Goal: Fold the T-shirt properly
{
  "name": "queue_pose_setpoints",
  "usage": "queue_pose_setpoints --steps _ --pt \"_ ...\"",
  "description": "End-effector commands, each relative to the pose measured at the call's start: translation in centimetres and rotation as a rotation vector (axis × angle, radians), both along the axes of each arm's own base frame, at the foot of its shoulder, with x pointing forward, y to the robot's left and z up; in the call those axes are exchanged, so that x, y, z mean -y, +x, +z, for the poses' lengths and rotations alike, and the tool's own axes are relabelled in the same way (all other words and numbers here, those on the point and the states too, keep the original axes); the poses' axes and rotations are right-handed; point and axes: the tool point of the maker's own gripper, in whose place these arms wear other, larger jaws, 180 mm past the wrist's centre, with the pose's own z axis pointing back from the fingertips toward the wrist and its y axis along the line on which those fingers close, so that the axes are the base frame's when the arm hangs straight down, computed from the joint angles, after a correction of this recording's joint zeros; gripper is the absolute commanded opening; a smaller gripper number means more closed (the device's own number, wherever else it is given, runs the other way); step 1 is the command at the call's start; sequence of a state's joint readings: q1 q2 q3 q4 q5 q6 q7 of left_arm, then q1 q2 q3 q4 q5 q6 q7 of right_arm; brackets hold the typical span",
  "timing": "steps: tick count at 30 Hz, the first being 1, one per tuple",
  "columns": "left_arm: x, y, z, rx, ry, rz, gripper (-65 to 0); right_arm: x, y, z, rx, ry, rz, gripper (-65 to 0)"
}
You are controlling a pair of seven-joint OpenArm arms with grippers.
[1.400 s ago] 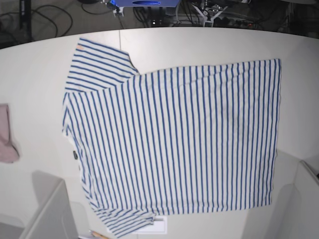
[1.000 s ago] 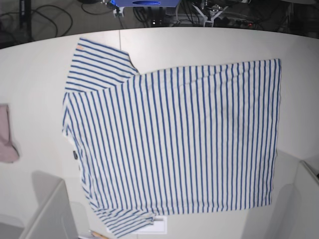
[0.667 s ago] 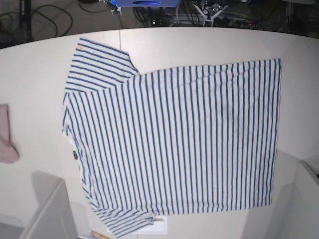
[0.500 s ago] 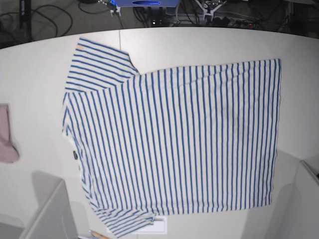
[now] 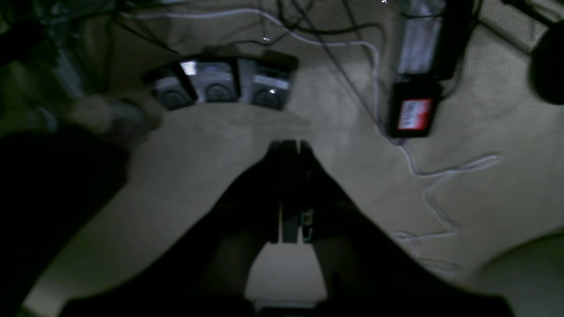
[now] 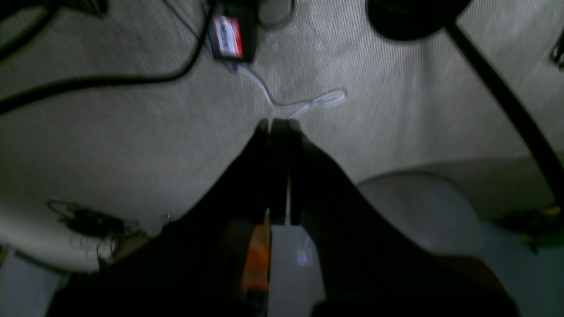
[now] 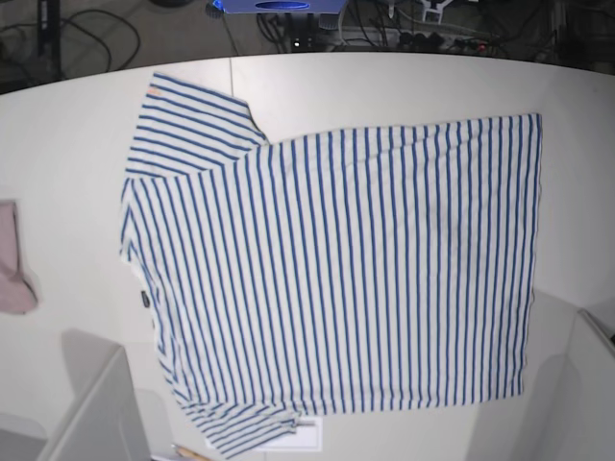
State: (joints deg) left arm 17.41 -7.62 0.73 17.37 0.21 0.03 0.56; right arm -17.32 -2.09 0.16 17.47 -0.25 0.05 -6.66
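1. The T-shirt lies spread flat on the white table, filling most of the base view, white with thin blue stripes.
2. Its neck end points to that view's left and its hem runs down the right side.
3. One short sleeve fans out toward the upper left, with a tiny orange mark at its outer corner.
4. The other sleeve reaches the bottom edge, where it overlaps a small white sheet.
5. A small dark neck label sits at the collar edge on the left.
6. The cloth looks smooth, with only faint creases near the upper sleeve seam.
7. A pink cloth lies at the far left edge, well apart from the shirt.
8. Grey boxy shapes rise at the lower left and lower right corners; whether they are arm parts cannot be told.
9. Part of the right gripper appears at the top edge of the base view.
10. The left gripper points down at carpeted floor, away from the table, its dark jaws pressed together with nothing between them.
11. Foot pedals and cables lie on the floor beyond it.
12. The right gripper likewise faces the floor, jaws closed and empty, above a white cable and near a rounded pale shape.
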Motion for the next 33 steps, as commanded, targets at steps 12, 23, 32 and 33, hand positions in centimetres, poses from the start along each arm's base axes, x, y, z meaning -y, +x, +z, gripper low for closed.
queue_pose_setpoints --steps 12,23,32,33 --pt "-2.7 -0.9 2.7 0.090 0.031 -0.068 -65.0 -0.1 2.9 1.5 0.111 -0.001 -0.007 -65.0" --pt "-2.4 -0.3 2.8 0.108 0.023 -0.078 -65.0 1.3 1.8 1.0 0.046 -0.086 -0.044 -65.0" --pt "-4.9 2.6 2.9 0.141 0.063 -0.096 -65.0 2.1 6.2 -0.7 0.058 -0.139 -0.072 -65.0" --pt "-5.4 3.0 2.8 0.141 0.072 -0.097 -65.0 2.0 6.4 -0.9 0.049 -0.138 -0.067 -65.0"
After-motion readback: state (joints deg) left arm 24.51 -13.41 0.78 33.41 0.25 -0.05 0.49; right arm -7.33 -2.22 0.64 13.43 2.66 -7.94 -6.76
